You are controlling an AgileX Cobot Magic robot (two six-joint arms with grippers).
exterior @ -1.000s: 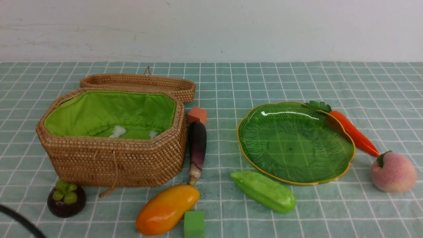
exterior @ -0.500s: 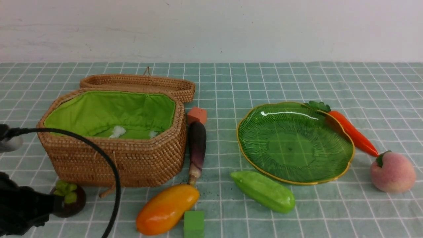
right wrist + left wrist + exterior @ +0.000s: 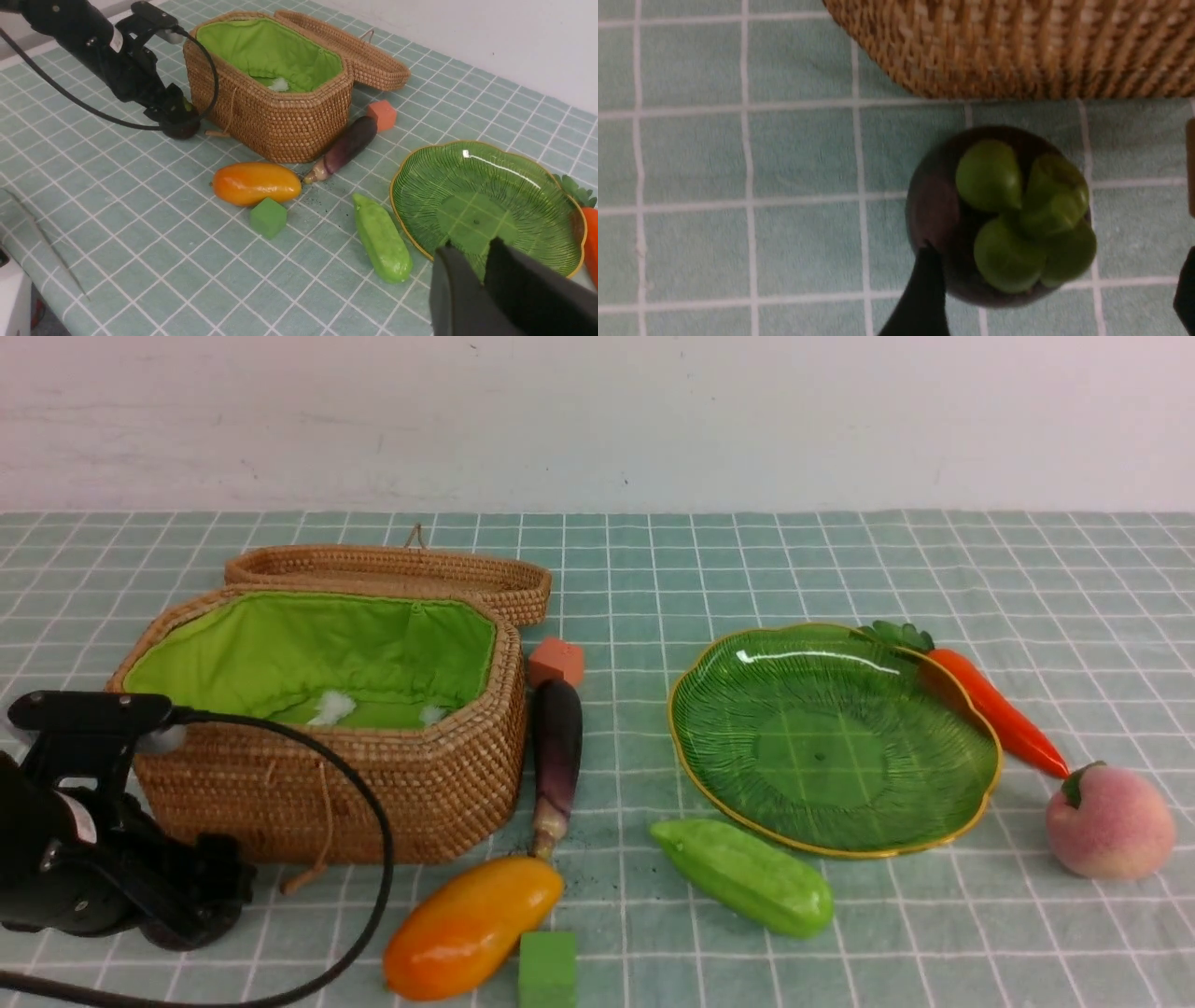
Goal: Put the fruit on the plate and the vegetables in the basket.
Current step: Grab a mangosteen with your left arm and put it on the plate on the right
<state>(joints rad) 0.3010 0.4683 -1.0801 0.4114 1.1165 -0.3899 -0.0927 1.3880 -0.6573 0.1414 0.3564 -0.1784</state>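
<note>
1. Front view: the left tool (image 3: 191, 910) is low on the table (image 3: 653, 569) beside the basket (image 3: 327, 793), masking the mangosteen. The plate (image 3: 691, 756) lies well apart.
2. Left wrist view: the mangosteen (image 3: 999, 214) sits upright between widely spread jaws, ungripped. Judged light, rigid and smooth. Grip across the round body, below the cap.
3. Right wrist view: the right tool (image 3: 483, 266) is all but closed and empty.

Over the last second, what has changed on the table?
The left gripper came in from the near-left corner and now sits over the mangosteen, jaws open on either side, nothing gripped. The basket, the plate and the rest stayed put.
</note>
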